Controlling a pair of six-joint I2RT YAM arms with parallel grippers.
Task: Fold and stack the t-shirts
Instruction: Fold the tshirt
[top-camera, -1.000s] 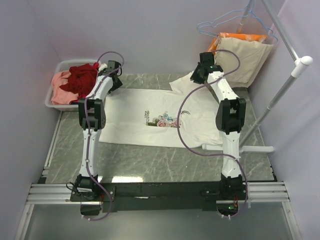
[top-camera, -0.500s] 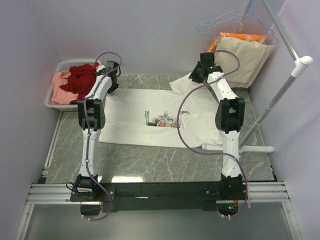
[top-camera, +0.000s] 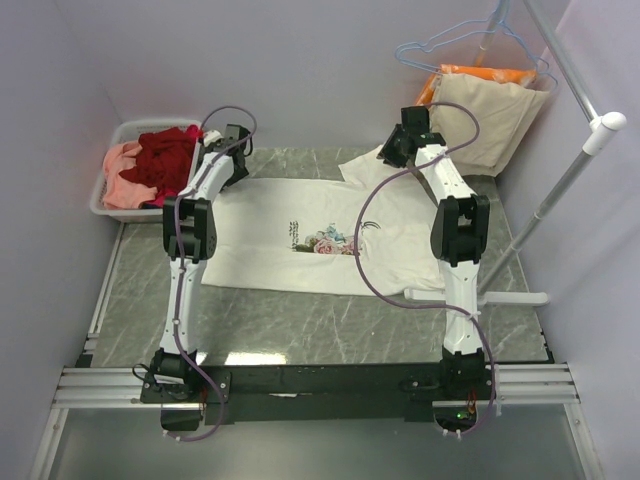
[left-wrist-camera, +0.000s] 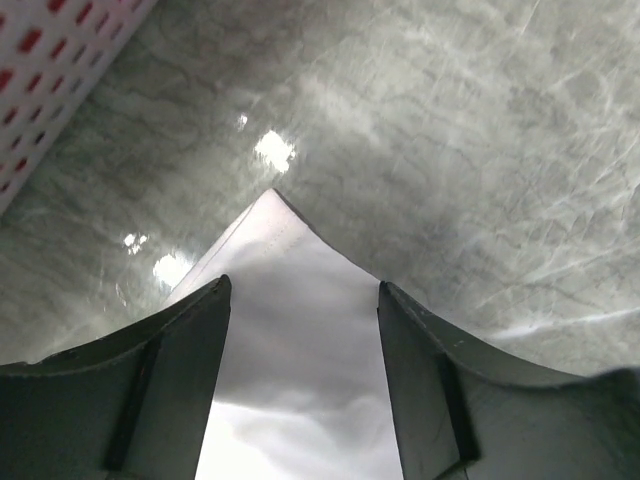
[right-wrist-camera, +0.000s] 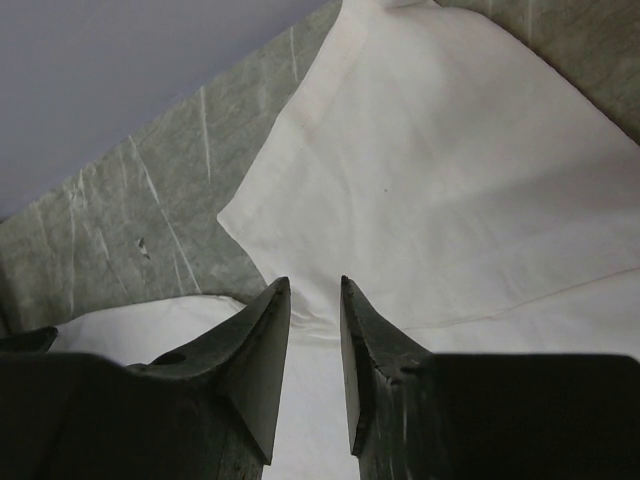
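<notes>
- White t-shirt (top-camera: 300, 240): it lies spread flat across the middle of the grey marbled table (top-camera: 300, 320), print side up. No fold has been made in it.
- Its look: plain white cotton, short-sleeved, with a small pink-rose flower print (top-camera: 325, 240) and dark script lettering beside it. The cloth is mostly smooth. One sleeve (top-camera: 365, 160) sticks out toward the far edge.
- Left gripper (left-wrist-camera: 303, 285): the fingers are spread wide over a far corner of the shirt. The pointed corner shows between them, flat on the table, and nothing is grasped.
- Right gripper (right-wrist-camera: 315, 285): it sits low over the shirt beside the far sleeve. The fingers are a narrow gap apart with white cloth showing through the gap. No cloth appears to be clamped.
- Other t-shirts: a dark red tee (top-camera: 165, 155) and a salmon pink tee (top-camera: 120, 185) sit crumpled in a white basket (top-camera: 108, 205) at the far left, on the table.
- Progress, as a judgement: the task is at an early stage. The first shirt is laid out and both arms are placed at its far edge, apparently ready to pick it up for a first fold.
- Left to do: fold this shirt, then fold the two from the basket and stack all three. No stack is visible.
</notes>
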